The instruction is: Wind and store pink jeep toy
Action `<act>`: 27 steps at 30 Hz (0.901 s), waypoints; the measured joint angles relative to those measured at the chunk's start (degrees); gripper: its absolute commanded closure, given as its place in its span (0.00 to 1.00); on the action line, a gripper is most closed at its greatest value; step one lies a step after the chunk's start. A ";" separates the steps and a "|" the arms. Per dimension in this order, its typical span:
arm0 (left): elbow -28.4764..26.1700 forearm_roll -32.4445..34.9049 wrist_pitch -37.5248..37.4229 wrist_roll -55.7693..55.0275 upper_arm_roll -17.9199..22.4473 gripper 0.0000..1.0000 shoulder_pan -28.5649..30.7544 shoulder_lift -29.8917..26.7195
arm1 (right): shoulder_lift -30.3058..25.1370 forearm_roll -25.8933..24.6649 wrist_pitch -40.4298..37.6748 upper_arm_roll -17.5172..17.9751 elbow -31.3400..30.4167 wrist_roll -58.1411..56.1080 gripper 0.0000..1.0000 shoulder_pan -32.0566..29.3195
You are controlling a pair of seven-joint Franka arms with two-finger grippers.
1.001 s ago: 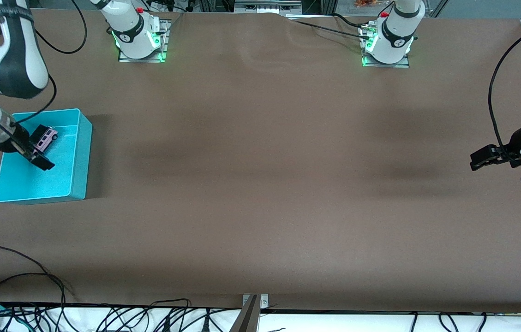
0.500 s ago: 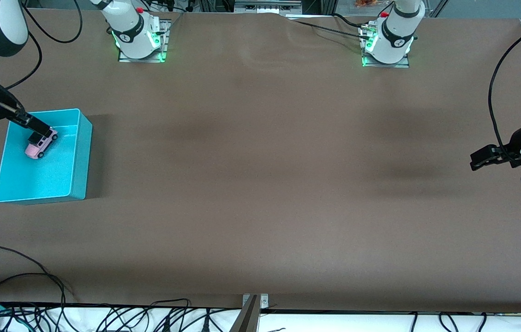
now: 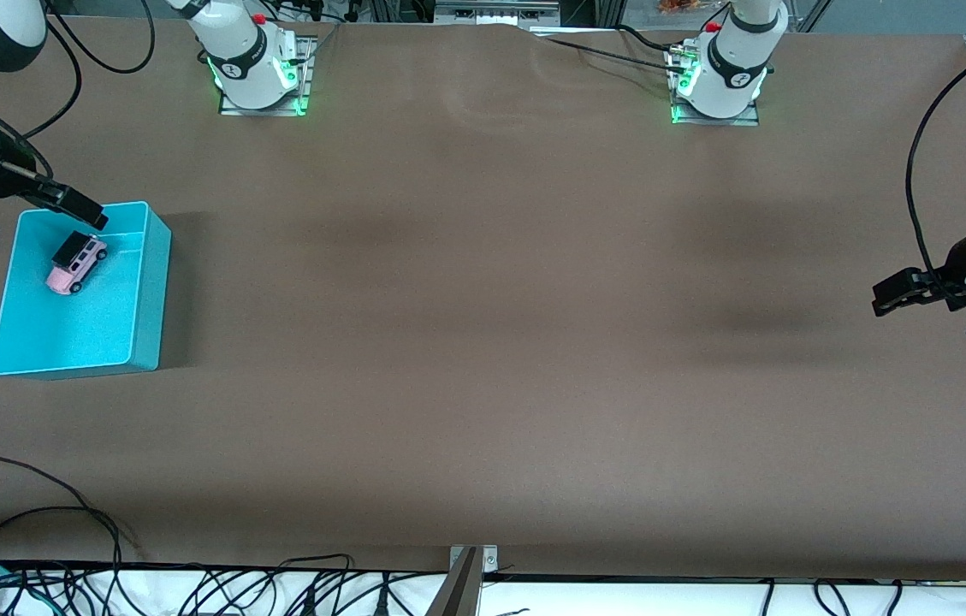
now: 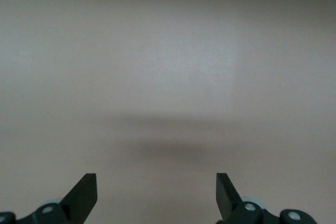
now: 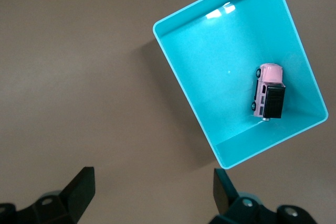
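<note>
Sitting in the bin point(image 3: 149, 282), pink jeep toy point(image 3: 76, 263) lies just below the released right pincer point(image 3: 82, 210); left pincer point(image 3: 891, 293) waits, open.

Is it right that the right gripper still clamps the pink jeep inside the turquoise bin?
No. The right gripper is open over the turquoise bin's rim; the pink jeep rests free inside the bin, as front and right wrist views show.
</note>
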 measured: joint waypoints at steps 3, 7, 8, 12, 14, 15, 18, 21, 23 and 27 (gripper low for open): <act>0.00 0.00 0.00 0.00 0.00 0.00 0.00 0.00 | -0.62 0.26 -2.21 0.00 0.78 -1.60 0.00 0.05; 0.00 0.00 0.00 0.00 0.00 0.00 0.00 0.00 | -1.26 0.36 -5.25 -0.15 2.33 -2.92 0.00 0.44; 0.00 0.00 0.00 0.00 0.00 0.00 0.00 0.00 | -1.37 0.37 -6.02 -0.37 2.83 -3.28 0.00 0.77; 0.00 0.00 0.00 0.00 0.00 0.00 0.00 0.00 | -1.61 0.37 -8.65 -1.89 4.69 -4.65 0.00 2.54; 0.00 0.00 0.00 0.00 0.00 0.00 0.00 0.00 | -1.67 0.38 -10.00 -2.90 5.69 -5.50 0.00 3.53; 0.00 0.00 0.00 0.00 0.00 0.00 0.00 0.00 | -1.68 0.38 -10.67 -3.37 6.18 -5.95 0.00 3.99; 0.00 0.00 0.00 0.00 0.00 0.00 0.00 0.00 | -1.69 0.38 -12.40 -4.50 7.52 -6.95 0.00 5.06; 0.00 0.00 0.00 0.00 0.00 0.00 0.00 0.00 | -1.69 0.38 -14.19 -5.54 8.98 -8.35 0.00 5.94; 0.00 0.00 0.00 0.00 0.00 0.00 0.00 0.00 | -1.69 0.38 -15.42 -6.16 10.07 -9.85 0.00 6.30; 0.00 0.00 0.00 0.00 0.00 0.00 -0.01 0.00 | -1.70 0.39 -17.20 -7.06 11.69 -12.81 0.00 6.43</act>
